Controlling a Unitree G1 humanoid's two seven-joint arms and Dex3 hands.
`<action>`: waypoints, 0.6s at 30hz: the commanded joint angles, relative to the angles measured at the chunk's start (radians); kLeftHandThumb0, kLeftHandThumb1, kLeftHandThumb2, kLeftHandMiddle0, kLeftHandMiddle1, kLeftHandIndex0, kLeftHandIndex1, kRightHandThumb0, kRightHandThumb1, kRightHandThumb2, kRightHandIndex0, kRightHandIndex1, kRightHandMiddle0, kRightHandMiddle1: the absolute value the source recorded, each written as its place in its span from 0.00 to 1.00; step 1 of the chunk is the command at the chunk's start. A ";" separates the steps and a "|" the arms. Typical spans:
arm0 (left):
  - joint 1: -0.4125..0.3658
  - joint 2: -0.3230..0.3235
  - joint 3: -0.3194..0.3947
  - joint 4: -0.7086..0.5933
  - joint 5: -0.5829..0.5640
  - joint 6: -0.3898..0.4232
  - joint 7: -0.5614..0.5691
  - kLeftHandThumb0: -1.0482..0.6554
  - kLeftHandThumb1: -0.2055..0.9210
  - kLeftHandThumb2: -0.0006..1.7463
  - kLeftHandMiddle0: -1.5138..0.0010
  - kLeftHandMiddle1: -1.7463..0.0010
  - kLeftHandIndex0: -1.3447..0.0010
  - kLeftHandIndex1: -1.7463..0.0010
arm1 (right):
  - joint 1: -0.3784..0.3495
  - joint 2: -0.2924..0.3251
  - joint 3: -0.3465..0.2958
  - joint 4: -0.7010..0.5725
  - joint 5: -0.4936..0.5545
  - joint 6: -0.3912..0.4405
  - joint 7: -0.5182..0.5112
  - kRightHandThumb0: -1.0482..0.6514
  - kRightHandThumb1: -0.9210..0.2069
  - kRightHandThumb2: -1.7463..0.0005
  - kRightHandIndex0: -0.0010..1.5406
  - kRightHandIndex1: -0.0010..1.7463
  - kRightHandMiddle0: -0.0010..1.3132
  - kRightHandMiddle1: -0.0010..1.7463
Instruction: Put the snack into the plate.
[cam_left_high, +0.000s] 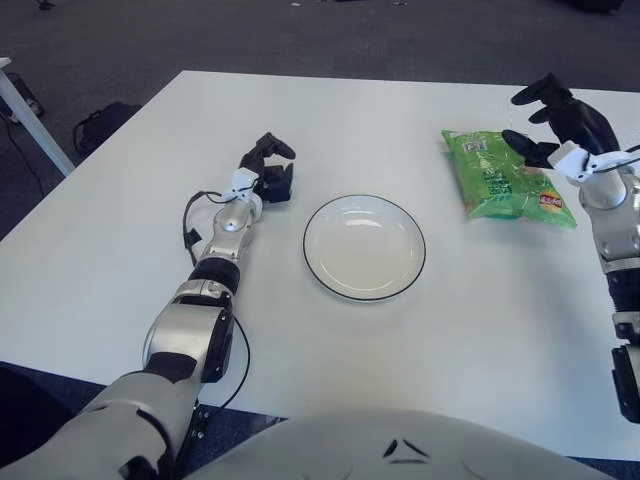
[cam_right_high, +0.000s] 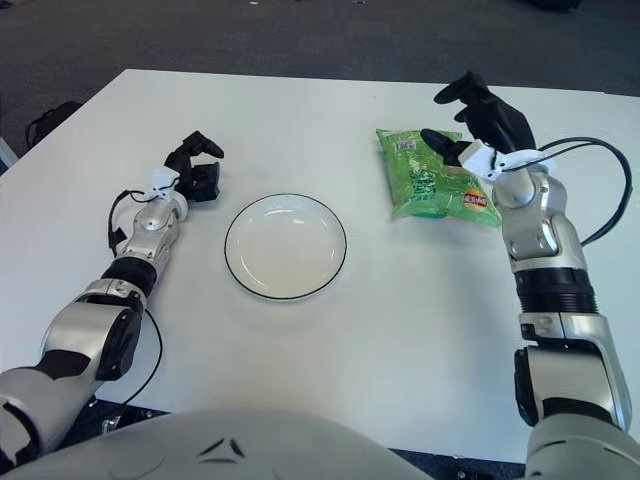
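My right hand (cam_right_high: 478, 120) hung over the far right end of the green snack bag (cam_right_high: 432, 180), fingers spread wide and holding nothing.

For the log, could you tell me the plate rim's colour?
The plate's rim is black, clearest in the right eye view.

I am seeing bright, even light falling from overhead across the white table (cam_left_high: 330, 120), which is reading almost washed out toward its far edge. Shadows are lying soft and short: a faint one is hugging the plate (cam_left_high: 364, 247) rim, another is sitting under the snack bag (cam_right_high: 432, 183). The bag's foil is throwing small glints. The dark floor beyond the table's far edge is staying dim. Focus is holding crisp throughout.
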 joint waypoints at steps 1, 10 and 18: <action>0.084 -0.020 -0.014 0.054 0.017 0.021 -0.014 0.36 0.58 0.66 0.20 0.00 0.62 0.00 | -0.028 -0.003 0.022 0.013 -0.020 -0.001 0.021 0.14 0.00 0.51 0.11 0.58 0.00 0.63; 0.091 -0.023 -0.012 0.048 0.015 0.004 -0.010 0.36 0.58 0.66 0.20 0.00 0.62 0.00 | -0.055 -0.007 0.081 0.022 -0.055 0.009 0.101 0.08 0.00 0.46 0.02 0.33 0.00 0.44; 0.095 -0.021 -0.012 0.043 0.018 0.001 -0.006 0.35 0.56 0.67 0.19 0.00 0.61 0.00 | -0.134 0.017 0.146 0.127 -0.093 -0.037 0.105 0.05 0.00 0.43 0.00 0.20 0.00 0.32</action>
